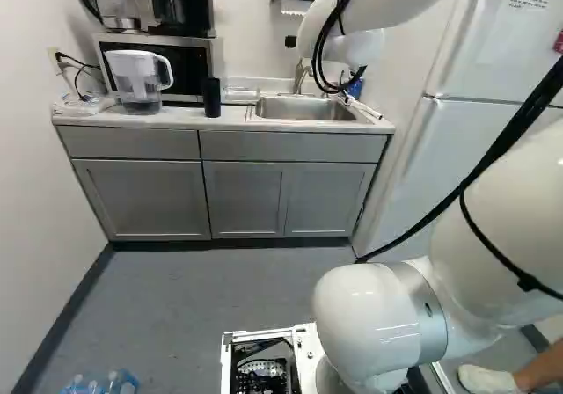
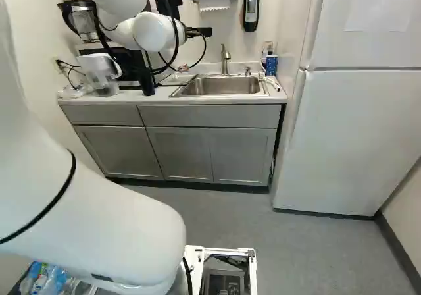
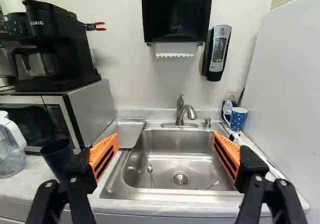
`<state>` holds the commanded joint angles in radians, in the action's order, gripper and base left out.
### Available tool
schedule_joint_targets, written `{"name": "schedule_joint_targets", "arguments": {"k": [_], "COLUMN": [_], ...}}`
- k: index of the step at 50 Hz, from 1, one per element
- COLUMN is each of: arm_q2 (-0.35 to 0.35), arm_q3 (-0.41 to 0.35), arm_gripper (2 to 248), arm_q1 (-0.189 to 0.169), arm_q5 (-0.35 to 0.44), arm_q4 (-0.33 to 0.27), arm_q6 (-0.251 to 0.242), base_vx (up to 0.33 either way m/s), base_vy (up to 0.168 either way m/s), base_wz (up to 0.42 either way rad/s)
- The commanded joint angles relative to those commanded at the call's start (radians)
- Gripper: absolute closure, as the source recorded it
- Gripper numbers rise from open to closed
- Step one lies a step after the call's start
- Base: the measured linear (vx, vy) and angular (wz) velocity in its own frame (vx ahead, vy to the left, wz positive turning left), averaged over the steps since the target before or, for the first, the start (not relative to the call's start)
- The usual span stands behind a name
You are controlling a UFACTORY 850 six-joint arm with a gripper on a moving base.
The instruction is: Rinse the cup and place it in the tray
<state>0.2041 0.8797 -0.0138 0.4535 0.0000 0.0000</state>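
on the pale counter [image 1: 180, 120] beside the shallow metal tray [image 3: 125, 132], the tall black cylindrical cup [image 3: 56, 156], likely the target, stands upright, probably light, stiff and slippery once wet, best pinched round its middle by the black gripper [image 3: 166, 135], its 2 orange-padded fingers [image 3: 104, 155] spread wide.
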Motion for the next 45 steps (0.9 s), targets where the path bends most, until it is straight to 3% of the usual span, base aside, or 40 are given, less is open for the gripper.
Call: {"name": "schedule_joint_targets", "arguments": {"k": [26,45], "arm_q2": [0.000,0.000], "arm_q3": [0.000,0.000], "arm_gripper": [3,3], "arm_q1": [0.000,0.000], "arm_q5": [0.000,0.000], "arm_q4": [0.000,0.000], "arm_q6": [0.000,0.000], "base_vx": [-0.008,0.045], "base_vy": [0.003,-0.046], "base_wz": [0.002,0.005]}}
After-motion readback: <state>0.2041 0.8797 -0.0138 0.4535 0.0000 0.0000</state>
